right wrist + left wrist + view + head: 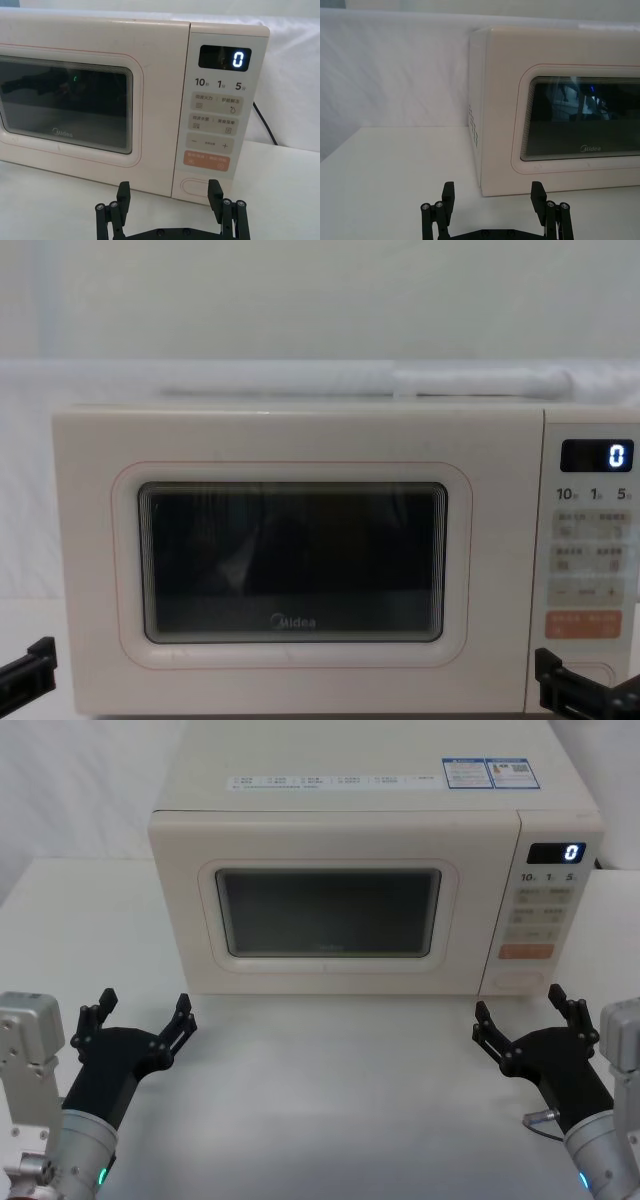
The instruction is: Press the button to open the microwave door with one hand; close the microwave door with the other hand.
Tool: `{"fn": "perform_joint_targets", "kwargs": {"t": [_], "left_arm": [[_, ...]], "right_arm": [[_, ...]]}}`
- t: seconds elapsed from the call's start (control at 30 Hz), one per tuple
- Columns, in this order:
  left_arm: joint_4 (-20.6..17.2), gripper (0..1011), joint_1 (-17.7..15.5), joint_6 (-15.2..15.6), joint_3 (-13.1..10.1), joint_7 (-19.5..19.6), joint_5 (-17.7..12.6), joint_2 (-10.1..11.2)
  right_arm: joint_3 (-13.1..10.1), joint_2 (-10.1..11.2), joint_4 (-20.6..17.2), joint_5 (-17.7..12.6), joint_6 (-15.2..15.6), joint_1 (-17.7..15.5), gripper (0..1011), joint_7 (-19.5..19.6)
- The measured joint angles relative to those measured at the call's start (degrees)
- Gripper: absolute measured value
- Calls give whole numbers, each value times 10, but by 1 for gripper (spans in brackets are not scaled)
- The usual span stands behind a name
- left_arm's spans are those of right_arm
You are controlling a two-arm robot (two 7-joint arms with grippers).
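Door: microwave door (330,915) is seen shut, flush, smooth cream with dark rounded window.
Button: button (196,187), plain oval, is set lowest on control panel (220,107).
Grippers: left gripper (140,1018) and right gripper (528,1012) are spread wide above bare white table (330,1090), well apart.

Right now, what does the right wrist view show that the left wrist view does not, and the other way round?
Right wrist view alone: the control panel with its display reading 0, the orange-red key, the button at the panel's foot, and the open right gripper in front of it. Left wrist view alone: the microwave's vented left side wall, the bare table beside it, and the open left gripper near the door's left corner. Both share: the microwave door, closed, with its dark window and Midea logo.
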State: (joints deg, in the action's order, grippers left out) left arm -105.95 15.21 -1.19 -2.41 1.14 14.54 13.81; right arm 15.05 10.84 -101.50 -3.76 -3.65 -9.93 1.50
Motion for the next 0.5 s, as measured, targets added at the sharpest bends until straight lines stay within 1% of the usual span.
{"fn": "perform_joint_targets", "kwargs": {"t": [0.5], "left_arm": [[0,1001,0,0,0,0,0,0]], "right_arm": [[0,0,0,0,0,0,1002,0]]}}
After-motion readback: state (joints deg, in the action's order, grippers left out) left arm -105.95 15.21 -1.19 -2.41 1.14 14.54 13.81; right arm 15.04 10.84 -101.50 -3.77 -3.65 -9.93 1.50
